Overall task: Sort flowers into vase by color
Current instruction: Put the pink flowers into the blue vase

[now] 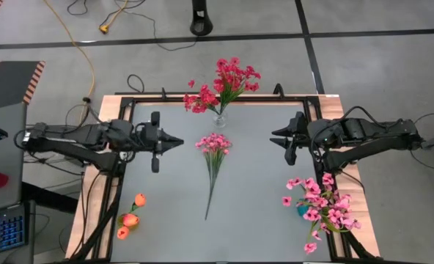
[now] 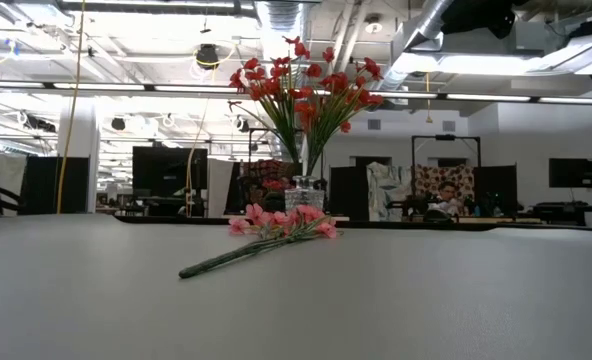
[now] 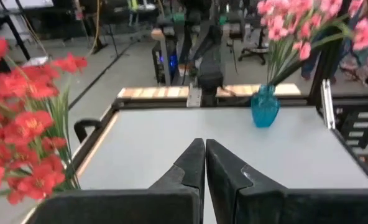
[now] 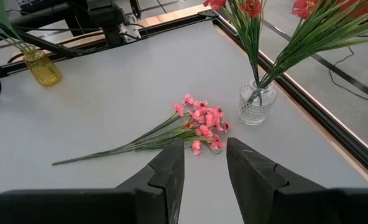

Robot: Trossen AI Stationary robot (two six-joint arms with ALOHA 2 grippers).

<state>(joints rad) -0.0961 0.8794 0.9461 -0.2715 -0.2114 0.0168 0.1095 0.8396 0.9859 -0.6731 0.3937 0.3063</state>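
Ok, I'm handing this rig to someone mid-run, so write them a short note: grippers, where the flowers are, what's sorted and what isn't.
Left gripper: shut, empty, hovering over the table's left-middle.
Right gripper: open, empty, hovering over the right-middle, aimed at the loose spray.
Done: the deep red flowers stand in the clear glass vase at the far edge; light pink sprays stand in the blue vase at the near right; orange buds stand in the yellow vase at the near left.
Left: one loose pink spray on a green stem lies flat mid-table, just in front of the glass vase. By colour it probably belongs in the blue vase.
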